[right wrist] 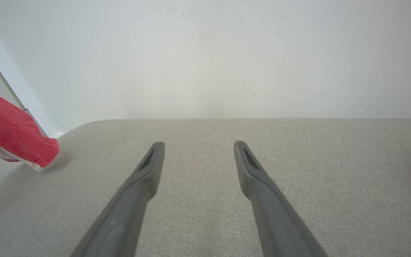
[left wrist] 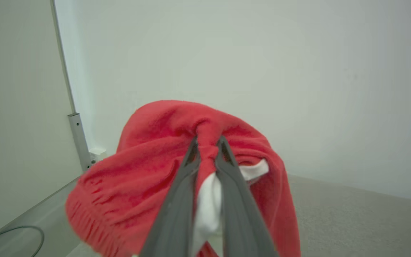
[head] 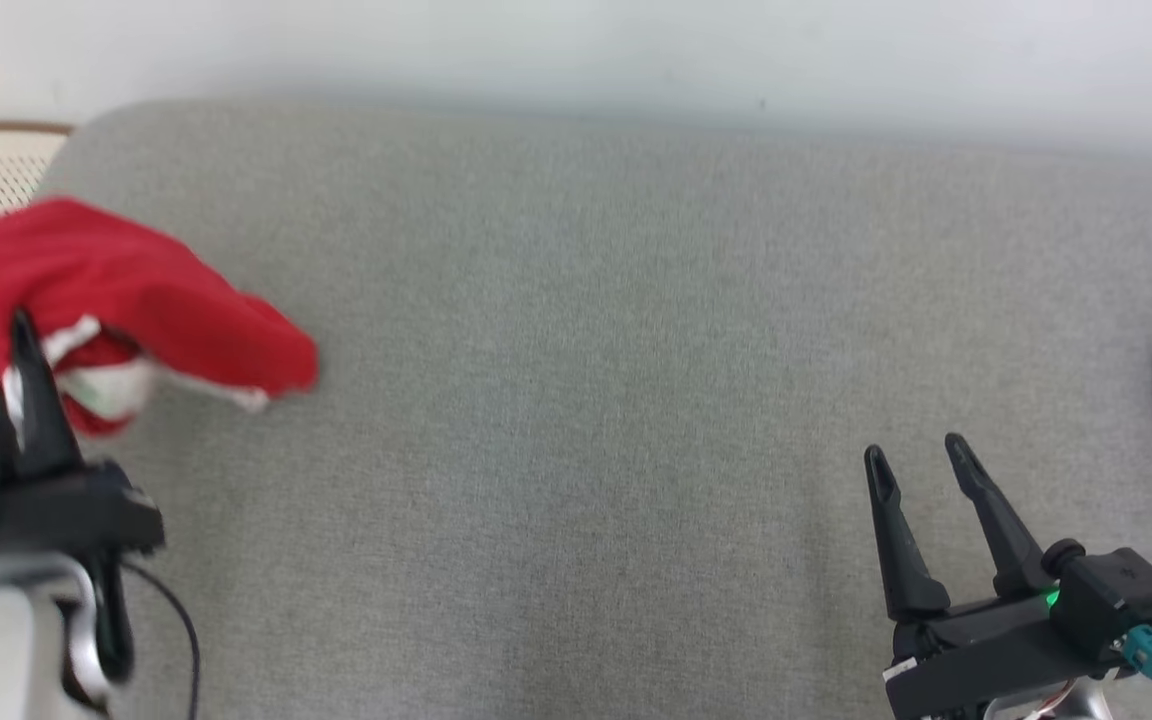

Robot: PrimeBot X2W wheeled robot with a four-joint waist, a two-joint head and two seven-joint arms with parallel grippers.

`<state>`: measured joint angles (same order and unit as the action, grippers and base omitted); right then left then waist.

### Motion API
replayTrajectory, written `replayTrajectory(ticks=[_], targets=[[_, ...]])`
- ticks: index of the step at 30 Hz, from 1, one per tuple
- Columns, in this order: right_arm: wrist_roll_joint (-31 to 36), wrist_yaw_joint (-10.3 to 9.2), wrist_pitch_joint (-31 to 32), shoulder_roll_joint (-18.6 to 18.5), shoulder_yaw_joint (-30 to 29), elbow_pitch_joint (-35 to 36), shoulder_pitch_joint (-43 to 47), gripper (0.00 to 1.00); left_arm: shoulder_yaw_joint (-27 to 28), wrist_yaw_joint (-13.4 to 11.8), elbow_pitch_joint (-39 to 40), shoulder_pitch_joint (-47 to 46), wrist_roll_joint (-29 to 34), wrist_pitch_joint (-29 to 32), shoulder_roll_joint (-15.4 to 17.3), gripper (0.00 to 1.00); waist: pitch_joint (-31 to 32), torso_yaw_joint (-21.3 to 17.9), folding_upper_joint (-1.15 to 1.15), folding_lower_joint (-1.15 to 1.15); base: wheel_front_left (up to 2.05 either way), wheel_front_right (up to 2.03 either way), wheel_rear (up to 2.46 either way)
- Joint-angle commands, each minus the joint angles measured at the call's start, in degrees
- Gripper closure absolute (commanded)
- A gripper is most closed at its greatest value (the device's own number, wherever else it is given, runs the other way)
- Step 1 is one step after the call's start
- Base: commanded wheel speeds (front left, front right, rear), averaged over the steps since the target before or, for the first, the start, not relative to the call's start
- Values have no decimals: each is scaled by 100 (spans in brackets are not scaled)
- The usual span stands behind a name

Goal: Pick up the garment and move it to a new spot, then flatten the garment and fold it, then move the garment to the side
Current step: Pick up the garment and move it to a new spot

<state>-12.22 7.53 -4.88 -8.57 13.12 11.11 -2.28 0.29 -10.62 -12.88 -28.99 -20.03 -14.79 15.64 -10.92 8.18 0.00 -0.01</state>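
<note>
At the far-left corner of the grey tabletop (head: pixel 576 400), held aloft: red garment (head: pixel 136 290), white-trimmed (soft, light, limp; probably slumps and bunches). Pinched mid-fold by the left gripper (head: pixel 4 335); better retaken at a hem. Right gripper (head: pixel 914 448) spread wide, empty.

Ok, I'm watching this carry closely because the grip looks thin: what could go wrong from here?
1. The left gripper pinches just a small bunch of the red garment near the tips of its fingers; the cloth could slip out.
2. The garment hangs by the left edge of the grey surface, so a drop might land off it.
3. It is bunched up, so flattening may be awkward.
</note>
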Motion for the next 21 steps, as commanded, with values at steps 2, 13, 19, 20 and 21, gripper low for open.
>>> replayTrajectory(ticks=[2,13,19,20,21], targets=[[27,-9,-22,56,-26,-18,118,0,9,-186,524,559,151,-29,-76,100,374,11,0,1,0,0,0],[10,-9,-53,165,13,-58,201,0,-427,-400,1956,1658,445,259,-213,100,623,-143,0,1,0,0,0],[-13,-9,-84,194,50,-79,187,0,-921,-345,2423,1842,648,473,-318,100,653,-585,0,1,0,0,0],[-14,-8,-85,200,61,-82,181,0,-999,-325,2456,1871,676,505,-337,100,647,-684,0,1,0,0,0],[-17,-9,-97,206,41,-83,188,0,-1114,-295,2465,1885,660,532,-383,100,641,-778,0,1,0,0,0]])
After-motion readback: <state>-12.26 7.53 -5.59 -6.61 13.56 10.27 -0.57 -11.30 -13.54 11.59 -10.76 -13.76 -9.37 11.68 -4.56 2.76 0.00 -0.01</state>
